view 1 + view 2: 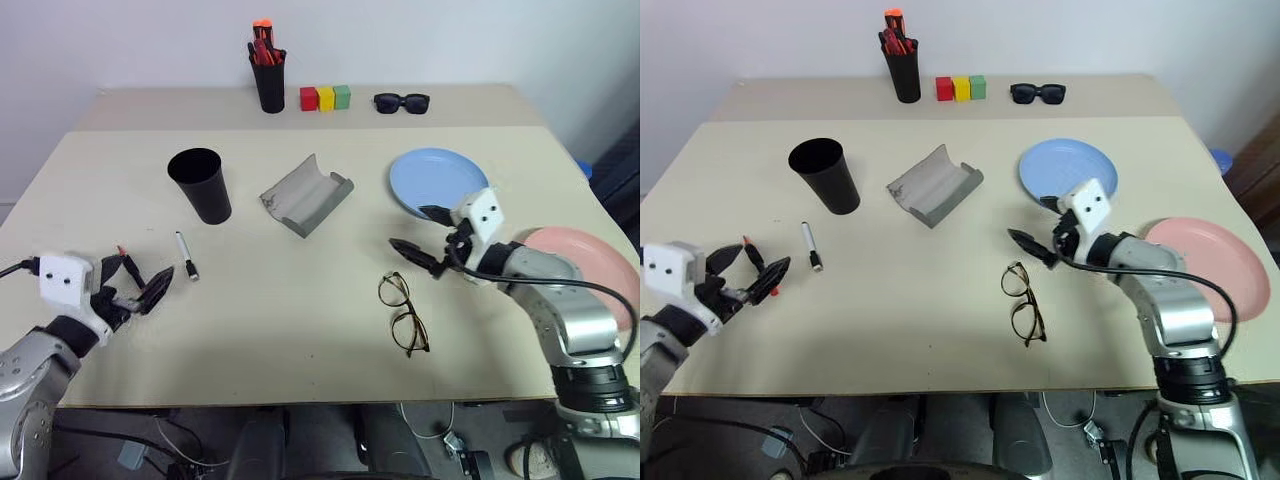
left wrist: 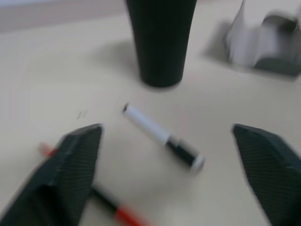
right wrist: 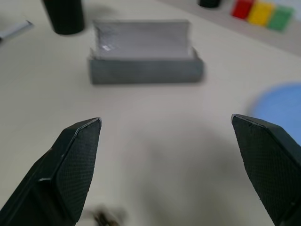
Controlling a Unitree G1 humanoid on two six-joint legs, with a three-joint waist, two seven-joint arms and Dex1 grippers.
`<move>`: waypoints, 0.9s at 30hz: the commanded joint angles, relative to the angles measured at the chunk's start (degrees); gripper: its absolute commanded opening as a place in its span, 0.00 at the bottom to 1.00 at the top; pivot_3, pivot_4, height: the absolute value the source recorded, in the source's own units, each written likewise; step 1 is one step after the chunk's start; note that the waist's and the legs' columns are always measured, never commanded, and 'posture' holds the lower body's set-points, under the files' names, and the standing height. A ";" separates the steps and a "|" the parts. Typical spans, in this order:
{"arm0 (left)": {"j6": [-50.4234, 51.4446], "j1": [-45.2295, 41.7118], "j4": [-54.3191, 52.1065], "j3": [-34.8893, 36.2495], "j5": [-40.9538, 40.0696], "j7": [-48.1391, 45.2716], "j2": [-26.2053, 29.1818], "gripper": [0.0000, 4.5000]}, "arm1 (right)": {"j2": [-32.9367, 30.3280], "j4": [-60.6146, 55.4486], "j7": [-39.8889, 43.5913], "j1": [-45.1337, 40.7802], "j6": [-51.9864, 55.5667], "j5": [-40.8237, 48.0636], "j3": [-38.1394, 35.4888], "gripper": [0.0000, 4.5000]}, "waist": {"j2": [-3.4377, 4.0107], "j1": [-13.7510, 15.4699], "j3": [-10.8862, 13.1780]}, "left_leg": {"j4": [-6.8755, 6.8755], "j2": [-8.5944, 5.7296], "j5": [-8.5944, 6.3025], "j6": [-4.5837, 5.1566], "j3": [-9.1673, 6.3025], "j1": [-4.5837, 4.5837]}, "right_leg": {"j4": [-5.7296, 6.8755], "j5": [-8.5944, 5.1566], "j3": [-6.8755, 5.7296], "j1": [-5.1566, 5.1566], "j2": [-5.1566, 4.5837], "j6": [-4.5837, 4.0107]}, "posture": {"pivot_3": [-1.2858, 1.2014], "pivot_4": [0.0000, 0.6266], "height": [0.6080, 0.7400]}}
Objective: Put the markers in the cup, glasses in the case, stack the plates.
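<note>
Together, our head views show the beige table [image 1: 300, 330] with the black cup [image 1: 201, 184] standing at about ten o'clock from its middle and the open grey case [image 1: 306, 194] just right of it. We see the white marker [image 1: 186, 254] lying at six o'clock from the cup, and the red-tipped black marker [image 1: 758, 262] partly under our left gripper [image 1: 133, 280], whose fingers stand apart. Our right gripper [image 1: 420, 232], also spread wide and empty, hovers at twelve o'clock from the wire-rimmed glasses [image 1: 403, 313]. We find the blue plate [image 1: 432, 180] at one o'clock from the glasses and the pink plate [image 1: 1207, 265] at three o'clock.

Next, our left wrist view: white marker between the spread fingers, cup beyond.

Lastly, our right wrist view: case ahead, fingers wide apart.
</note>
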 commanded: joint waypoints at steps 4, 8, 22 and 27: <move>13.87 -5.95 -2.01 -0.41 5.08 18.22 -3.62 0.99 | 7.44 -3.54 -2.39 -5.50 0.41 -1.41 8.82 1.00 | -0.01 -0.18 0.00 | -0.10 0.01 0.00 0.00 0.04 0.06 | -0.01 0.08 0.09 -0.02 0.02 0.16 | 0.52 0.24 1.00; 26.04 -11.87 -1.83 1.89 9.38 30.85 -9.68 0.99 | 10.06 -1.20 -1.13 -6.52 -2.30 -2.74 12.36 1.00 | -0.10 0.24 -0.05 | -0.04 0.01 0.00 0.00 0.00 0.08 | 0.04 0.11 0.07 0.05 0.05 0.22 | 0.52 0.24 1.00; 41.91 -32.54 13.83 8.85 14.21 39.51 -16.53 0.99 | 10.23 1.59 1.99 -3.13 -7.99 -5.46 14.51 1.00 | -0.33 -0.13 -0.14 | -0.01 0.00 0.00 -0.01 0.00 0.14 | 0.05 0.17 0.07 0.08 0.08 0.33 | 0.52 0.24 1.00; 47.60 -37.78 21.14 12.85 16.79 39.60 -15.08 0.72 | 9.80 -0.41 1.99 -2.29 -7.09 -5.25 14.12 1.00 | -0.33 -0.15 -0.14 | 0.00 0.00 0.00 -0.01 0.00 0.16 | 0.06 0.21 0.06 0.09 0.07 0.40 | 0.52 0.24 1.00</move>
